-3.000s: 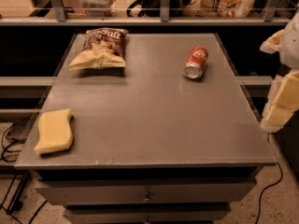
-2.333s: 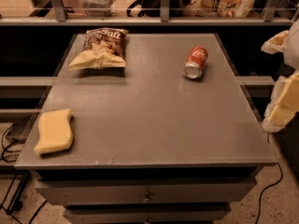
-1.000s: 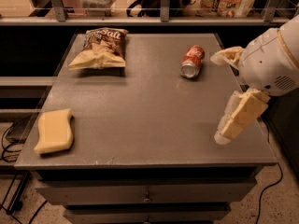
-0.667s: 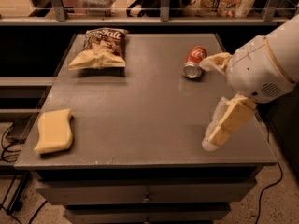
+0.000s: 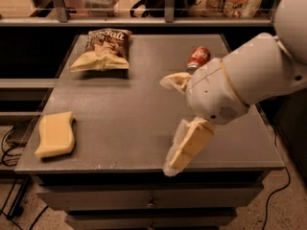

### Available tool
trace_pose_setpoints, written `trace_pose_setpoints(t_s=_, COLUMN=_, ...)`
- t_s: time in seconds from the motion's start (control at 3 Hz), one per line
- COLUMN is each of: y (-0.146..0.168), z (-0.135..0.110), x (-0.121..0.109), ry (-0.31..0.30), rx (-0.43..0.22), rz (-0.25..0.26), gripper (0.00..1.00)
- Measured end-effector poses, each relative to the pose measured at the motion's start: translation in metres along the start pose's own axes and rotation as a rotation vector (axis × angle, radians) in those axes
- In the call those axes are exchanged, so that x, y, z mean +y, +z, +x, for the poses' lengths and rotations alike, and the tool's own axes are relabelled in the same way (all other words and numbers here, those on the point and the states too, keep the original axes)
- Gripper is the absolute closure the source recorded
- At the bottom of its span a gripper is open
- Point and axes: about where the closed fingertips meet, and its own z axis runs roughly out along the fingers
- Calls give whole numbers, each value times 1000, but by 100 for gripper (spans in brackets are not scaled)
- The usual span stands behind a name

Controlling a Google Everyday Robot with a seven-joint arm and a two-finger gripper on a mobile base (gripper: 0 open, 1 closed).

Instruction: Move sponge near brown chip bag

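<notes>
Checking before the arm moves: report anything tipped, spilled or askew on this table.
The soda can lies on its side at the back right. Nothing spilled. The gripper hovers open over the front right, far from the sponge.

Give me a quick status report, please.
Gripper open, empty, above table's front. Sponge lying front-left, apart from brown chip bag. Red can behind arm, not obstructing.

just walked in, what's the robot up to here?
One arm reaches in from the right. Its end effector hangs over the right half of the table, fingers spread and holding nothing. The sponge lies untouched at the front left corner. The brown chip bag lies at the back left, well apart from it. A red soda can lies behind the arm. Nothing is grasped yet.
</notes>
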Motion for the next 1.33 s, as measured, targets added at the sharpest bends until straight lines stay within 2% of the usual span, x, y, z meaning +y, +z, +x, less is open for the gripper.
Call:
trace_pose_setpoints(t_s=0.33, y=29, z=-25, x=11, ry=-29, rx=-64, rz=-38, gripper=0)
trace_pose_setpoints(t_s=0.67, y=58, z=-40, x=20, ry=-34, rx=-107, rz=-58, gripper=0)
trace_pose_setpoints(t_s=1.33, y=65, z=-39, x=21, ry=-21, rx=-127, rz=-59, gripper=0)
